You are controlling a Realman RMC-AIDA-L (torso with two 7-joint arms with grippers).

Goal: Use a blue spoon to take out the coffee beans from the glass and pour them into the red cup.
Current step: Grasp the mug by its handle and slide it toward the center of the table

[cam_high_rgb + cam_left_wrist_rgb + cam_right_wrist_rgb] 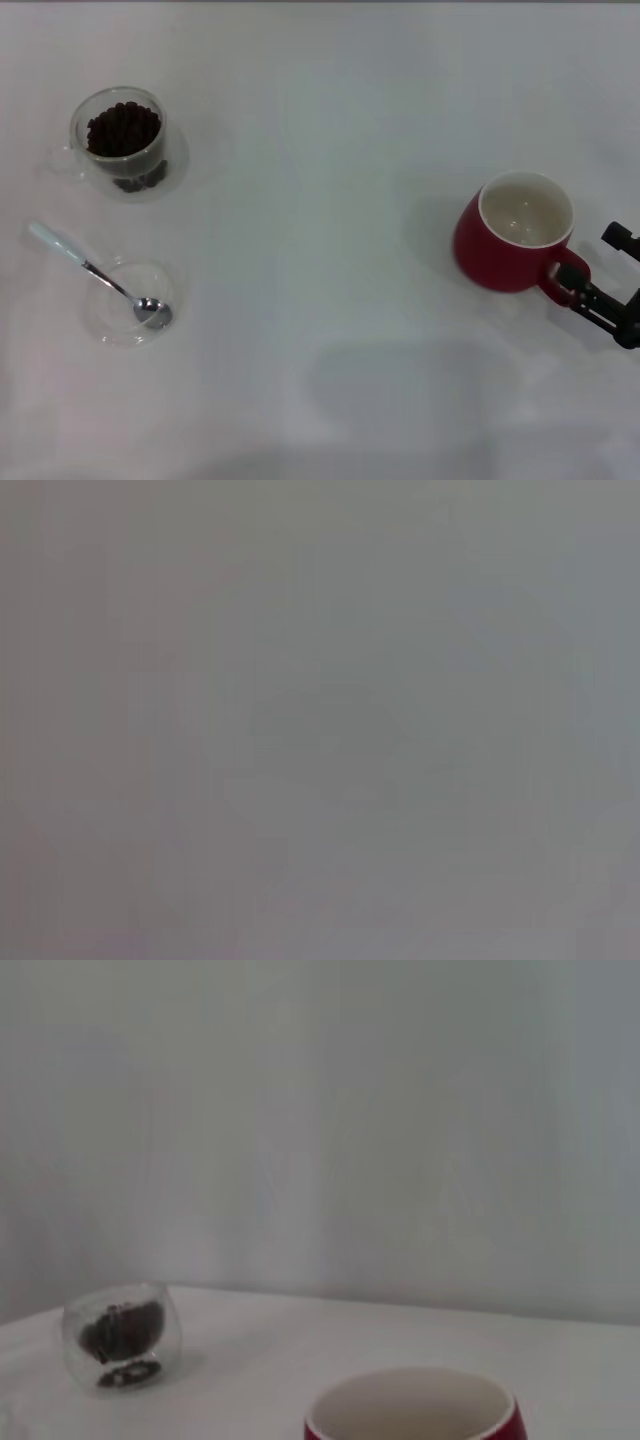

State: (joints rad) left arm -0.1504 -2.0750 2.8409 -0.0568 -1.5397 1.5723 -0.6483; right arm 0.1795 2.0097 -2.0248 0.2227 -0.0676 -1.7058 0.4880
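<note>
R gripper (585, 285) open at red cup (513, 245) handle at 4 o'clock; blue spoon (95, 272) untouched; L gripper out of view.

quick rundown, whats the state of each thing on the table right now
glass: upright, holding a heap of coffee beans
blue spoon: lying with its bowl in the shallow glass dish, handle out over the rim
red cup: upright, empty
right gripper: at the red cup's handle, open
left gripper: not in view
</note>
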